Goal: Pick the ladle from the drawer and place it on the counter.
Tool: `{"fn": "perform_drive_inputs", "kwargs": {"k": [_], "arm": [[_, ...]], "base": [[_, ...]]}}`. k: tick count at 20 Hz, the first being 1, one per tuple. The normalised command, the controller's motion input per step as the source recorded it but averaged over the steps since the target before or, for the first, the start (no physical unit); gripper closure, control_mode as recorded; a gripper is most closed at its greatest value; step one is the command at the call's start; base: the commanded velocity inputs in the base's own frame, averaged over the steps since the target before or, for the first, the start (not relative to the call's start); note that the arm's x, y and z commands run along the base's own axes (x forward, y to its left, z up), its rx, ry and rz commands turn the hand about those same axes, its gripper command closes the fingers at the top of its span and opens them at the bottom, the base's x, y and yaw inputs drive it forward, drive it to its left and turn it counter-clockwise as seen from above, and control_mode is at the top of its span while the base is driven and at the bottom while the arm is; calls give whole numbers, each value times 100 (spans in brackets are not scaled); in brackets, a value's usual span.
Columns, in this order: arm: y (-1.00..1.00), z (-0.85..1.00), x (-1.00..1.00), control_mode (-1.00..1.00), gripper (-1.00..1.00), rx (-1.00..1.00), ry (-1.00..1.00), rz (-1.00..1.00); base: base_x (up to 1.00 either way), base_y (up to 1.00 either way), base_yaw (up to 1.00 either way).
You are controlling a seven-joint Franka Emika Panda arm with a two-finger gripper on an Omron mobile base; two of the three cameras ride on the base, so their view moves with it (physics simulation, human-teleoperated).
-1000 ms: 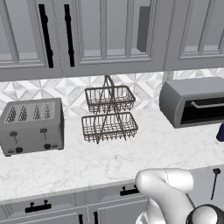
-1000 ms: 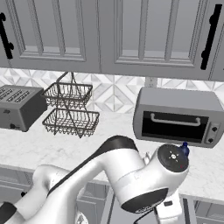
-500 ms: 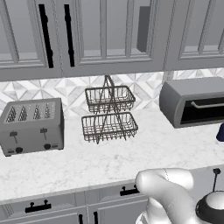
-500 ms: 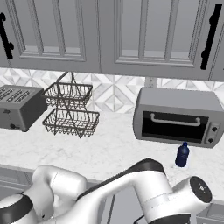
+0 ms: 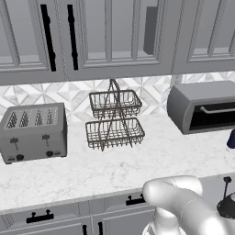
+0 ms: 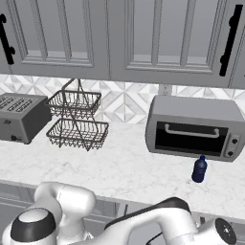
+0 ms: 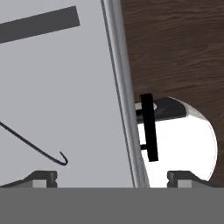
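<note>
The ladle (image 7: 35,146) lies in the open drawer (image 7: 65,87) as a thin black handle with a small hooked end. My gripper (image 7: 113,178) hangs over the drawer's front wall, open, with its two fingertips (image 7: 43,177) wide apart and nothing between them. The hooked end sits just above the left fingertip in the hand view. From the left base view the ladle (image 5: 226,180) is a slim black stick in the grey drawer (image 5: 212,186) at the lower right, beside my bent arm. The white marble counter (image 5: 114,170) runs along behind the drawer, and in the right base view the counter (image 6: 124,167) stretches across the middle.
On the counter stand a toaster (image 5: 33,132), a two-tier wire basket (image 5: 114,121), a toaster oven (image 6: 194,128) and a small blue bottle (image 6: 199,169). Dark wood floor (image 7: 175,48) lies beside the drawer, and a black drawer handle (image 7: 148,127) shows below its wall.
My arm has folded lower toward the drawer, sinking in the right base view. The gripper has stayed open and the counter items have not moved.
</note>
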Motion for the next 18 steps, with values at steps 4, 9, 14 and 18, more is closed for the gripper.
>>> {"fn": "perform_drive_inputs", "kwargs": {"k": [4,9,14,18], "arm": [[0,-59,2,-100,-100,0,17,-3],[0,-45,0,-100,-100,0,19,0],[0,-39,-17,-100,-100,-1,22,0],[-13,-35,-91,-100,-100,0,14,-4]], "base": [[0,0,0],[0,0,0],[0,0,0],[0,0,0]]}}
